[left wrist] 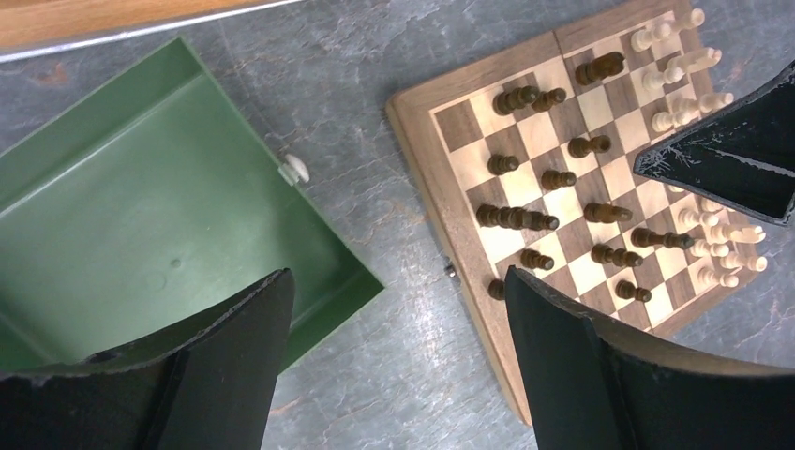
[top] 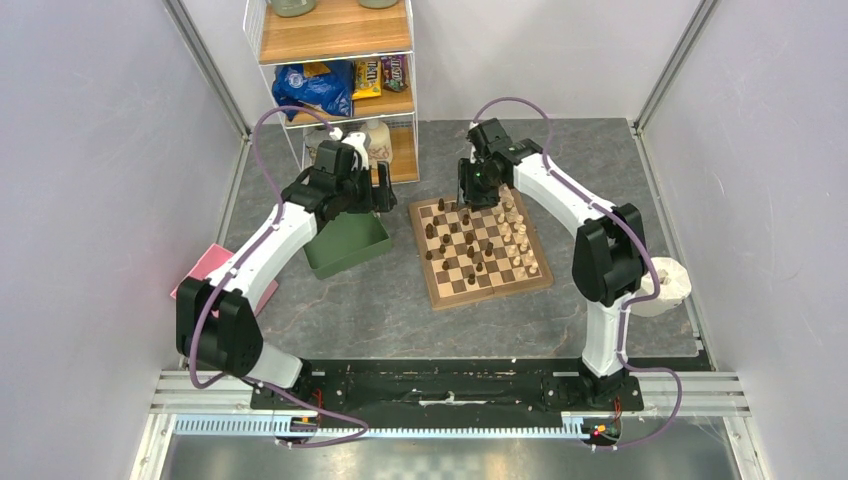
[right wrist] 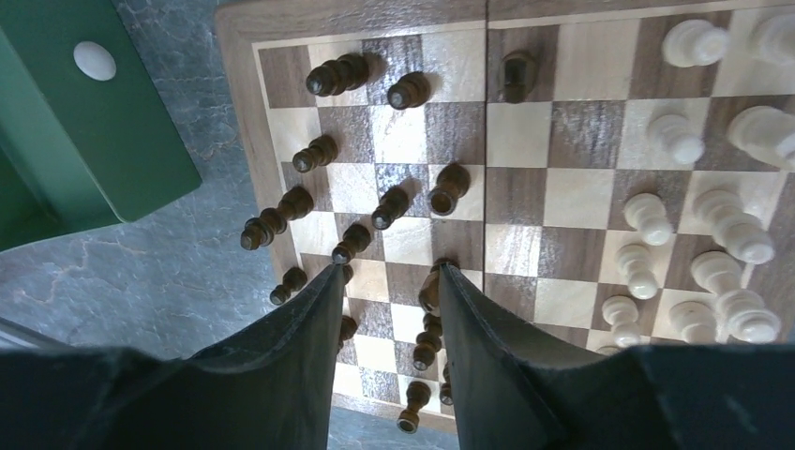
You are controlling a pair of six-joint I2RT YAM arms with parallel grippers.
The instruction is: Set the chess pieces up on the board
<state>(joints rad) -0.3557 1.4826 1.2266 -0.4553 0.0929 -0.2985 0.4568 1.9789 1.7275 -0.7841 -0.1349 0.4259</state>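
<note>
Hovering above the far part of the board, the right claw has its two fingers a moderate way apart. As far as the wrist view shows it holds nothing, because only board squares and dark pieces standing on them appear in the gap. One dark piece stands just beside the tip of one finger, so I judge the claw is lined up to come down on a piece in this area.

The dark pieces are spread without order over several rows on the tray's side of the board. The pale pieces stand in about two close rows along the opposite side. That is probably why the right claw works over the dark half: this set needs sorting into its rows, and the pale set looks nearly done.

The left claw is wide open and empty, held over the grey table between the green tray and the board. It seems to wait there so that it does not cross the other arm.

One small pale knob is fixed to the tray's wall on the side nearest the board. I think it is part of the tray and does not go to the board.
</note>
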